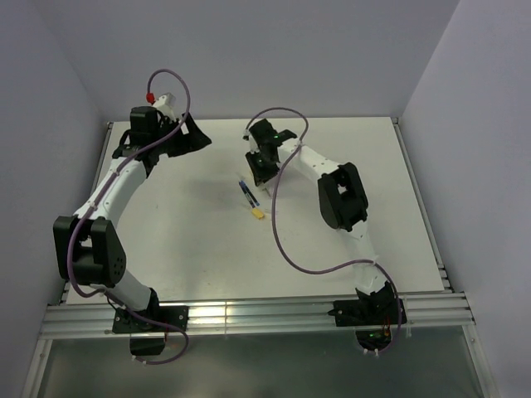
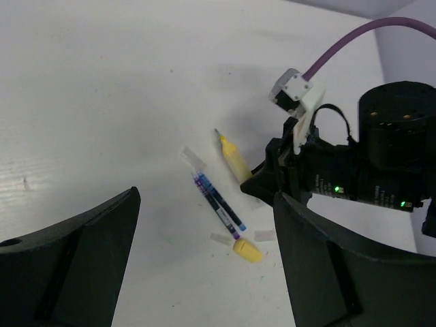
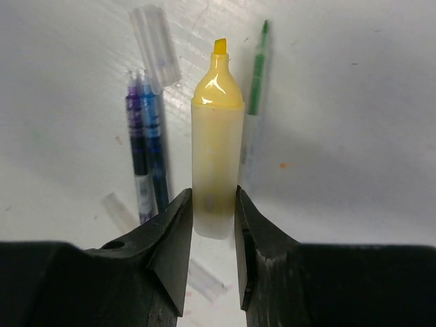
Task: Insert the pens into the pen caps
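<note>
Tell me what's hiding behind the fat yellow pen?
A thin green pen on the white table. Its bottom end is covered by the yellow pen and the right fingers.

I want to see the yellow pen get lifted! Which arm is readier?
Right. The right gripper straddles the yellow pen at its back end, a finger on either side; the left gripper hangs open, farther off.

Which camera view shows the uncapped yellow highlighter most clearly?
The right wrist view: the yellow highlighter lies large and sharp between the right fingers, tip bare. The left wrist view shows it small, farther off. The top external view hardly shows it.
</note>
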Action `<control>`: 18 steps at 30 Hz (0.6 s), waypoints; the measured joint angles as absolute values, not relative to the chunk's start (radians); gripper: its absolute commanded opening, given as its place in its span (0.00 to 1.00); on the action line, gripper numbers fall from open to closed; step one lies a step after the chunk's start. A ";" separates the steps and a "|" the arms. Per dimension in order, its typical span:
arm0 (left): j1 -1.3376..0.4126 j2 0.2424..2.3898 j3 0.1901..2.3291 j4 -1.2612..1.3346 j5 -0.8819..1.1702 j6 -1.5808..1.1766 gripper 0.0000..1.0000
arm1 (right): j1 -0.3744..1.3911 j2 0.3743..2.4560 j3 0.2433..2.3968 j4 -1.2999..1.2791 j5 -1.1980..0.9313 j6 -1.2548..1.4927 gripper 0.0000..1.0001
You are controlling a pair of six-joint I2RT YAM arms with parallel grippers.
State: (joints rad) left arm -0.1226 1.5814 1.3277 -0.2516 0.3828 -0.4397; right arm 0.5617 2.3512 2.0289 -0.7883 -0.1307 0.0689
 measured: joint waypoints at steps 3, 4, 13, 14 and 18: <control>-0.102 1.552 1.290 -0.175 0.443 -0.471 0.86 | 0.518 2.262 2.006 -0.769 -0.199 0.062 0.00; -0.099 1.534 1.273 -0.154 0.464 -0.488 0.87 | 0.502 2.220 2.000 -0.755 -0.231 0.060 0.00; -0.122 1.444 1.246 0.016 0.594 -0.622 0.88 | 0.478 1.853 1.969 -0.598 -0.417 0.088 0.00; -0.131 1.443 1.246 0.024 0.597 -0.636 0.88 | 0.487 1.841 1.970 -0.589 -0.425 0.095 0.00; -0.188 1.443 1.246 0.057 0.614 -0.711 0.88 | 0.522 1.838 1.969 -0.586 -0.445 0.120 0.00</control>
